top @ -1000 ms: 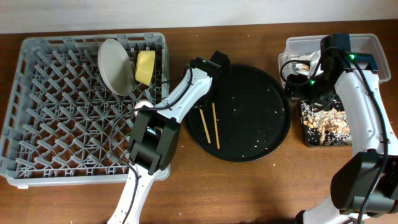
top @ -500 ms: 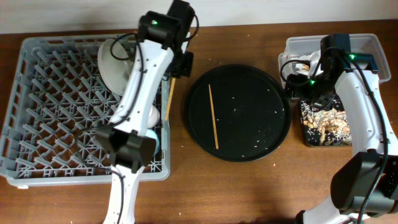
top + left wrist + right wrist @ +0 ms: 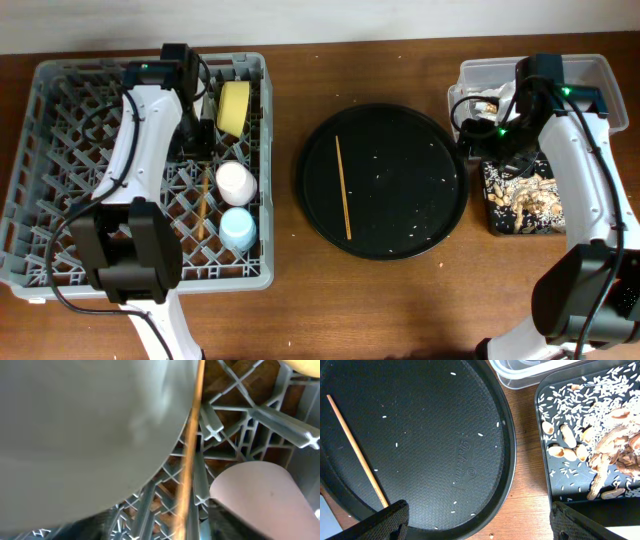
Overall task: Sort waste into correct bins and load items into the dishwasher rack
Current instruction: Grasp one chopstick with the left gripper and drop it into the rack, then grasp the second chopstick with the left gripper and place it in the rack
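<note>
Over the desk (image 3: 330,310): one chopstick (image 3: 203,200) in the rack (image 3: 60,200), the other chopstick (image 3: 342,187) on the round tray (image 3: 400,230).
Overhead, the rack is at 9 o'clock, holding a yellow bowl (image 3: 234,108), pink cup (image 3: 236,181) and blue cup (image 3: 238,228); the left claw (image 3: 202,138) hovers there, grip impossible to tell. Left wrist: the chopstick runs between the plate (image 3: 90,425) and pink cup. Right wrist: the right claw (image 3: 480,527) is spread wide, empty, at the round tray's right edge.
</note>
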You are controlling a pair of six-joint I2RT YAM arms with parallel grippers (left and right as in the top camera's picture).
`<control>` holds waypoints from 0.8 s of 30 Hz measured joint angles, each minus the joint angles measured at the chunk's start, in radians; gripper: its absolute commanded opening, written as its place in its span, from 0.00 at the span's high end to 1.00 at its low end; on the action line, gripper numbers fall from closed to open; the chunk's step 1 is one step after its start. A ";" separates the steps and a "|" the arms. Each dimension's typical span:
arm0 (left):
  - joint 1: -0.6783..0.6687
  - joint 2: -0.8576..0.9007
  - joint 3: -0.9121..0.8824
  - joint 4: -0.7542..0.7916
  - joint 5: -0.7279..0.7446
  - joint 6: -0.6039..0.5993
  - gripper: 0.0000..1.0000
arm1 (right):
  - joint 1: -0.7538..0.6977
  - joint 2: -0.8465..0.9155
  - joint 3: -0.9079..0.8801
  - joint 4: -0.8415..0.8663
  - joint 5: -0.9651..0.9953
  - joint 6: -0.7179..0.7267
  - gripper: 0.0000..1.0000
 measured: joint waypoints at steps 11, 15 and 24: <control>-0.301 -0.080 0.064 0.049 0.129 -0.154 0.40 | 0.000 0.000 0.000 0.000 0.000 0.000 0.09; -0.517 -0.080 -0.060 0.298 0.140 -0.301 0.46 | 0.000 0.000 0.000 -0.004 0.000 0.000 0.09; -0.594 0.140 -0.109 0.412 0.186 -0.428 0.48 | 0.000 0.000 -0.003 -0.003 0.000 0.000 0.08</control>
